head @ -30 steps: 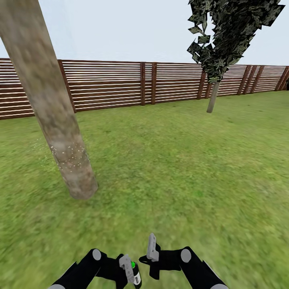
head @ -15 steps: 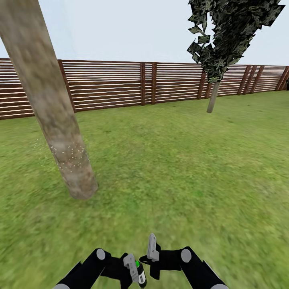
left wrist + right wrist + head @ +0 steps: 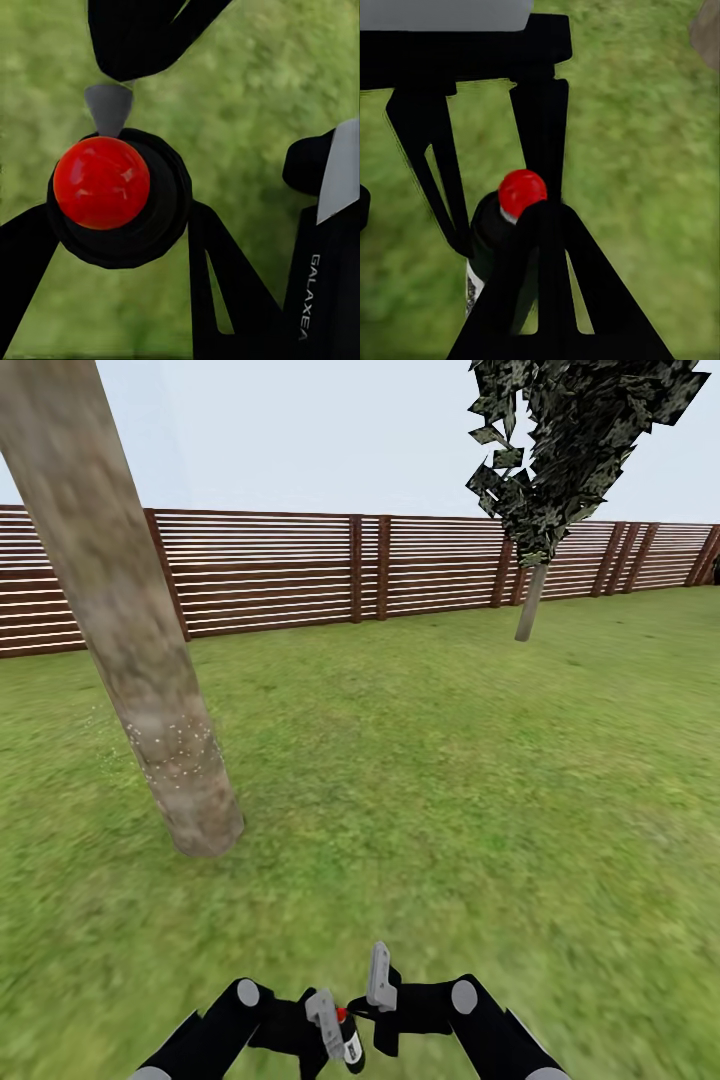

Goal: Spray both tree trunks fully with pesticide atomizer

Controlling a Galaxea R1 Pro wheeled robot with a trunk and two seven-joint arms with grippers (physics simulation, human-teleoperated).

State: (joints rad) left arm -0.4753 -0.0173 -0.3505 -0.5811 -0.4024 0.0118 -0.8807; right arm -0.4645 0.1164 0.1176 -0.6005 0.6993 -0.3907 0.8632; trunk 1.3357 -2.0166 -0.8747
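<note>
Low front: left tool (image 3: 330, 1028) pinching the pesticide atomizer (image 3: 349, 1040) (red cap up).
Right tool (image 3: 378, 988): just beside it; spread or not, cannot tell.
Near tree trunk (image 3: 150, 690): ahead left, on lawn (image 3: 450, 780).
Far tree (image 3: 560, 450): by fence (image 3: 300, 570).

A wide lawn of mottled green grass (image 3: 450, 780) fills the ground out to a brown fence of horizontal wooden slats (image 3: 270, 570) that runs across the far edge and bends away at the right. Dark upright posts divide the fence into panels. Above it hangs a pale, hazy blue-white sky (image 3: 330, 430), giving flat, even daylight with no hard shadows.
</note>
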